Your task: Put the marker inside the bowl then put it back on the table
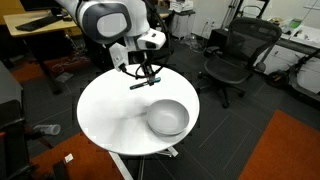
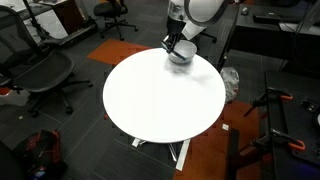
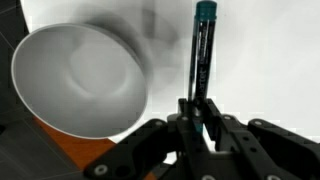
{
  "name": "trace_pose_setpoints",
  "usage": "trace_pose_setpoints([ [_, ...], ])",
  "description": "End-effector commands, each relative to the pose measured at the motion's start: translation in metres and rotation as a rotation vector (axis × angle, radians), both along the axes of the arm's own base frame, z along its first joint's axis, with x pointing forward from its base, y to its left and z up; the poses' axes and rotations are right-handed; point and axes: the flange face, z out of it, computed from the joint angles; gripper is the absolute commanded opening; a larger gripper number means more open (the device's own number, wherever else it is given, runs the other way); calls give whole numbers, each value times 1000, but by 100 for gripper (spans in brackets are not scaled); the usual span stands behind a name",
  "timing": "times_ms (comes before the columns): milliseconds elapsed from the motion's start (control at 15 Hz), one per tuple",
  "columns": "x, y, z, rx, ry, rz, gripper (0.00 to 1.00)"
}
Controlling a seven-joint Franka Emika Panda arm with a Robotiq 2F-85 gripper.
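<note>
**A:** Start with the exterior view that looks across to the office chairs. Where is the marker?

**B:** In that exterior view the marker (image 1: 143, 84) is a dark bar lying roughly level at the tip of the arm (image 1: 105, 20), over the far part of the round white counter (image 1: 110, 115). The jaws come down on it from above. It hangs clear above the counter, not touching it.

**A:** And the bowl?

**B:** The bowl (image 1: 167, 118) stands upright on the counter near its edge, on the camera's side, apart from the marker. A black office chair (image 1: 235, 55) is behind, off the counter.

**A:** And the exterior view from the opposite side?

**B:** There the counter (image 2: 160, 100) fills the middle. The arm (image 2: 195, 10) reaches down at its far rim, and the bowl (image 2: 186, 57) shows as a pale grey shape partly hidden by the dark wrist. The marker shows as a small dark bar across the bowl's rim, but how the jaws stand is too small to pick out.

**A:** Does the wrist view settle that?

**B:** Yes. The jaws are clamped on the marker (image 3: 201, 70), pinching its dark lower end. It runs straight away from them over the white counter (image 3: 265, 60), with the teal end farthest out. The bowl (image 3: 75, 80) sits to the left of the marker, near but not touching. Beneath the bowl's lower side, orange carpet (image 3: 75, 152) shows past the counter's rim.
</note>
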Motion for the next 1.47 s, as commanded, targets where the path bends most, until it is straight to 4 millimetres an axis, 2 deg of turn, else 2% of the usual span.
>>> trace_pose_setpoints([
  [0, -26, 23, -3, 6, -4, 53, 5],
  [200, -32, 33, -18, 16, 24, 67, 5],
  [467, -33, 36, -34, 29, 62, 44, 5],
  [1267, -27, 49, -80, 52, 86, -67, 5],
  [1333, -28, 51, -82, 49, 89, -68, 44],
  [1400, -28, 53, -84, 46, 93, -69, 46],
])
